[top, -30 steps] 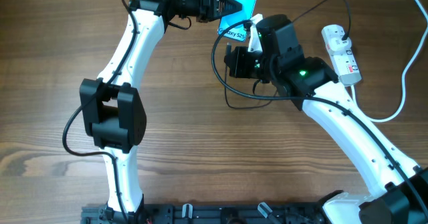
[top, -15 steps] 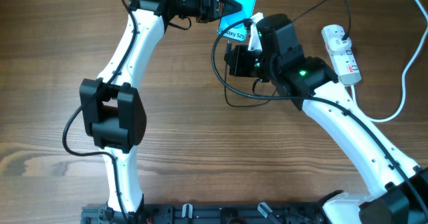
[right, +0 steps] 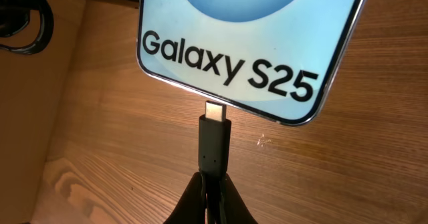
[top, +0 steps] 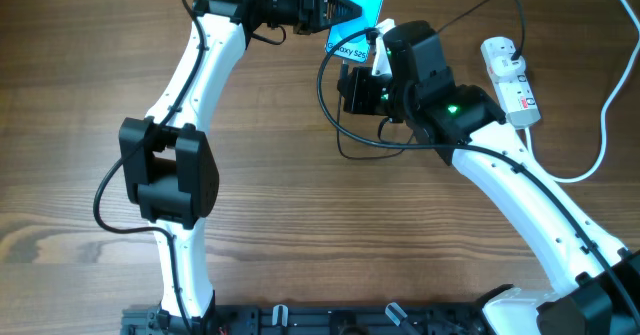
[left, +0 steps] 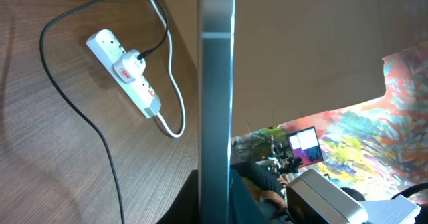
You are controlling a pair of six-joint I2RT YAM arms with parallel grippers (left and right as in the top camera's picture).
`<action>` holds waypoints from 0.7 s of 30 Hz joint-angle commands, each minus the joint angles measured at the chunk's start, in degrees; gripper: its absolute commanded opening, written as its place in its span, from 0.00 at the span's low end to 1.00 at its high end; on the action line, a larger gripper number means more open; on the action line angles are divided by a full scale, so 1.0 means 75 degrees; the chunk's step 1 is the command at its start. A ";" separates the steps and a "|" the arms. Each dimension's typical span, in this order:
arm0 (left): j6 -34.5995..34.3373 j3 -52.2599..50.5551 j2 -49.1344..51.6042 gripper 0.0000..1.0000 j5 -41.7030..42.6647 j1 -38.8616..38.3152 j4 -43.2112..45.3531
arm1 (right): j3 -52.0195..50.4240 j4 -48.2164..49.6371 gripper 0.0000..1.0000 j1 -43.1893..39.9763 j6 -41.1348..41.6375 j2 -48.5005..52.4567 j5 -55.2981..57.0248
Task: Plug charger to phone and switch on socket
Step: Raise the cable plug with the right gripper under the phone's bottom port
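My left gripper (top: 333, 11) is shut on the phone (top: 357, 3) and holds it tilted above the table at the back. In the left wrist view I see the phone edge-on (left: 216, 83) between the jaws (left: 215, 198). My right gripper (top: 362, 83) is shut on the charger's black connector (right: 215, 144) in its jaws (right: 214, 192). The connector's silver tip meets the phone's bottom edge below "Galaxy S25" (right: 231, 50) and still shows. The thin black cable (top: 330, 115) loops on the table. The white socket (top: 510, 80) lies at the right with a white plug in it.
The socket's thick white cord (top: 603, 125) curves off at the far right. The socket also shows in the left wrist view (left: 127, 73) with the black cable (left: 73, 110) curling past it. Bare wooden table (top: 300, 225) lies in front.
My right gripper has crept slightly toward the phone's bottom edge with the connector. The left arm and phone have stayed still.
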 commanded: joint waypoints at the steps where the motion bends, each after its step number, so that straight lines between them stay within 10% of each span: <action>1: 0.0204 0.0064 -0.0414 0.04 0.0382 0.0009 0.0023 | 0.0038 0.0009 0.04 -0.0026 -0.0079 0.0082 0.0143; 21: 0.0204 0.0064 -0.0414 0.04 0.0463 0.0009 -0.0041 | 0.0038 0.0172 0.04 -0.0026 0.0119 0.0082 0.0140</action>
